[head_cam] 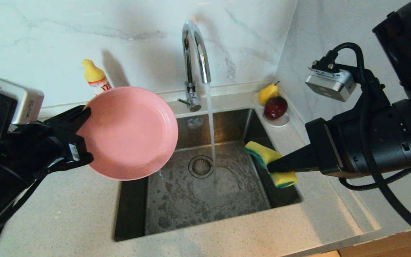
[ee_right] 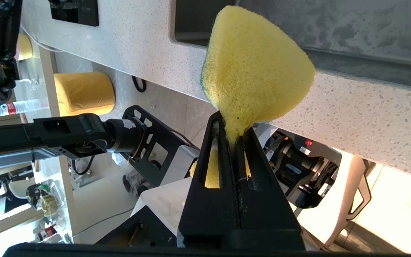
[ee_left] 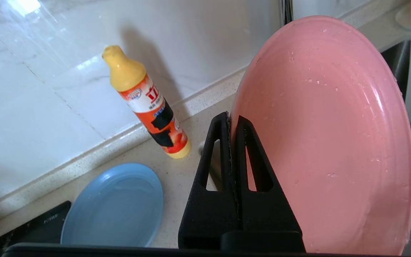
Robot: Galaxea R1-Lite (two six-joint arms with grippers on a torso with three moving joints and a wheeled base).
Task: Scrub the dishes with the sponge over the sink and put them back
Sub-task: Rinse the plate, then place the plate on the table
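My left gripper (head_cam: 86, 116) (ee_left: 231, 117) is shut on the rim of the pink plate (head_cam: 128, 132) (ee_left: 325, 135). The plate is lifted and tilted, hanging over the left edge of the sink (head_cam: 177, 200), with water drops on its face. A blue plate (ee_left: 114, 205) lies flat on the counter near the left arm. At the sink's right edge my right gripper (head_cam: 273, 167) (ee_right: 232, 123) is shut on the sponge (head_cam: 269, 162) (ee_right: 255, 67), pinched and folded, yellow with a green layer. The teal bowl is out of view.
The chrome tap (head_cam: 194, 60) runs a stream of water (head_cam: 211, 125) down beside the drain (head_cam: 201, 166). A yellow-capped detergent bottle (head_cam: 96, 76) (ee_left: 148, 105) stands against the wall. A white saucer (head_cam: 280, 121) in the back right corner holds a pear (head_cam: 268, 93) and a red apple (head_cam: 276, 107).
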